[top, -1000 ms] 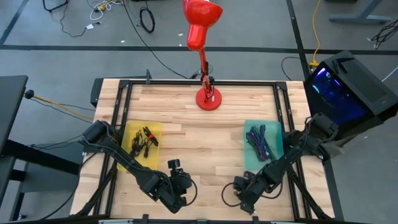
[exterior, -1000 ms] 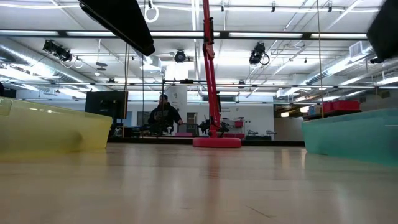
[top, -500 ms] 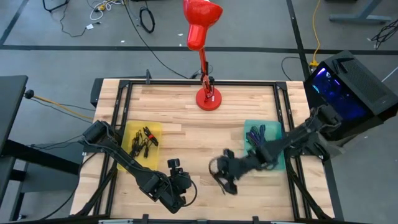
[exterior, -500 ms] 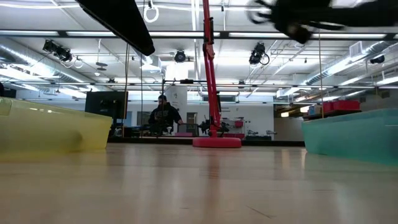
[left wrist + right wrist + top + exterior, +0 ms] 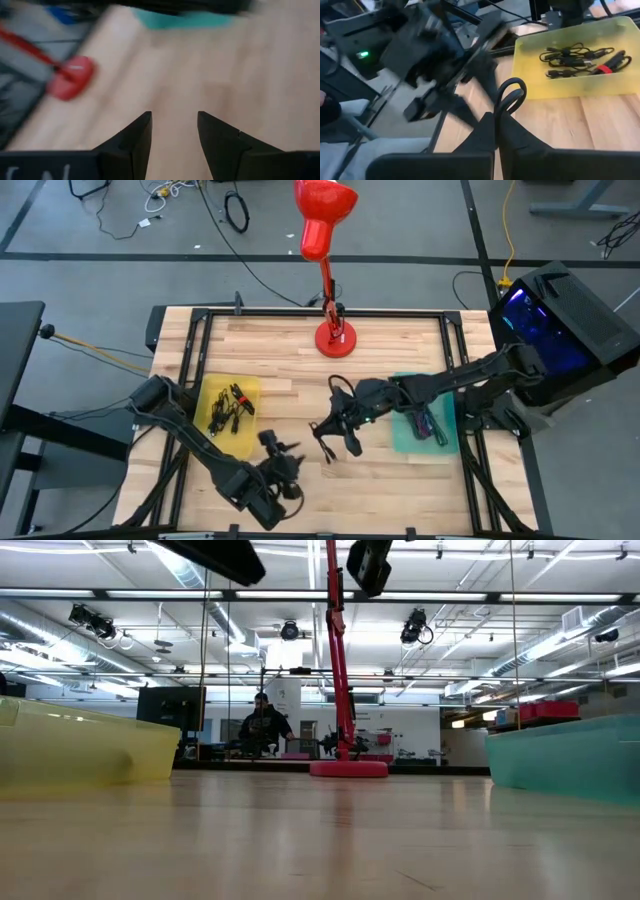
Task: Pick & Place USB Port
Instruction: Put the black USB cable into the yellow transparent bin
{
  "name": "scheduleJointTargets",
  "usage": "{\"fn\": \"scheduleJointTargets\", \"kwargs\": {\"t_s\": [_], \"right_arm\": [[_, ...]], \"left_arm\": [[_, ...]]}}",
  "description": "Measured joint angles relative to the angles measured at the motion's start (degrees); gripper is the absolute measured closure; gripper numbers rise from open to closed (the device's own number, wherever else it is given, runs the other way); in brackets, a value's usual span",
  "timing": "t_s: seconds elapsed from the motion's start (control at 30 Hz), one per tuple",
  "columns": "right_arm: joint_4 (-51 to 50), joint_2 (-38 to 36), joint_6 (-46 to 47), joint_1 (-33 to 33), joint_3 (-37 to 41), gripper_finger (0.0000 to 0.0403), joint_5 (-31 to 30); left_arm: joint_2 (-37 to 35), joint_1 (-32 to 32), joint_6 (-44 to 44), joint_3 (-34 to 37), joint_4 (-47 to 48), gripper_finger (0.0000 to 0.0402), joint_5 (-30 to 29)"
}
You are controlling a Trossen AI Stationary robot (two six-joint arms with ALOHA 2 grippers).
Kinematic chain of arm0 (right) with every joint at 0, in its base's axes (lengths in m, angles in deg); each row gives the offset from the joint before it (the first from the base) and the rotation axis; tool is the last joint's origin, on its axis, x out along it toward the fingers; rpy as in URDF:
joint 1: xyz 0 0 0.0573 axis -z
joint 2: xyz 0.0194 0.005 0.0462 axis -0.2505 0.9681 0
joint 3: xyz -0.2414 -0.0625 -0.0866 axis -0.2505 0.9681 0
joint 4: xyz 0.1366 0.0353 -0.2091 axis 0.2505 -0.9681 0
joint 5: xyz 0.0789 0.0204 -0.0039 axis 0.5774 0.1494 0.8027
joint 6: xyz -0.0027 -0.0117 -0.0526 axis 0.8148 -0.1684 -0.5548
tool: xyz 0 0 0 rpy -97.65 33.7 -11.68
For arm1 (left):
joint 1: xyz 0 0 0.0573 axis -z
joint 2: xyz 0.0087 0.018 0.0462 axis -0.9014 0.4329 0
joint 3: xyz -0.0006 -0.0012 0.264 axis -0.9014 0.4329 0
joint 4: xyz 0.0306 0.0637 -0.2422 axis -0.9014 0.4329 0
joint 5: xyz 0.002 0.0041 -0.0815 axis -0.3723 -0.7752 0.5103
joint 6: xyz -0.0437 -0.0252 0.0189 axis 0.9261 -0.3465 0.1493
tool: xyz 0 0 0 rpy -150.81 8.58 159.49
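At the near edge of the wooden table (image 5: 300, 360), left of centre, the left gripper (image 5: 283, 463) hangs over bare boards with its two dark fingers (image 5: 135, 142) standing apart and nothing between them. A little farther in, near the middle of the table, the right gripper (image 5: 335, 432) is reached out from the right side with its fingers pressed together on a thin black cable (image 5: 510, 97), which curls up in a loop between the fingertips; in the high view the cable (image 5: 322, 442) trails below the gripper above the boards, and whether this is the USB part cannot be made out. To the left lies the yellow tray (image 5: 245, 388), holding a tangle of black cables (image 5: 228, 408), one with a red tag (image 5: 603, 68). To the right sits the teal tray (image 5: 400, 435), with purple and dark cables (image 5: 428, 423) in it, partly hidden under the right arm. At the far edge stands a red desk lamp (image 5: 333, 338), its shade reaching beyond the table. In the low view a person (image 5: 263, 727) shows in the room far behind the lamp's base.
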Motion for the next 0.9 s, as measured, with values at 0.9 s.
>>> {"fn": "scheduleJointTargets", "kwargs": {"t_s": [0.9], "right_arm": [[6.3,-9.4,-11.5,-3.6,0.0,0.0403,-5.0]], "left_arm": [[-3.7,8.4,25.2,-1.5,-1.9,0.0258,-28.2]]}}
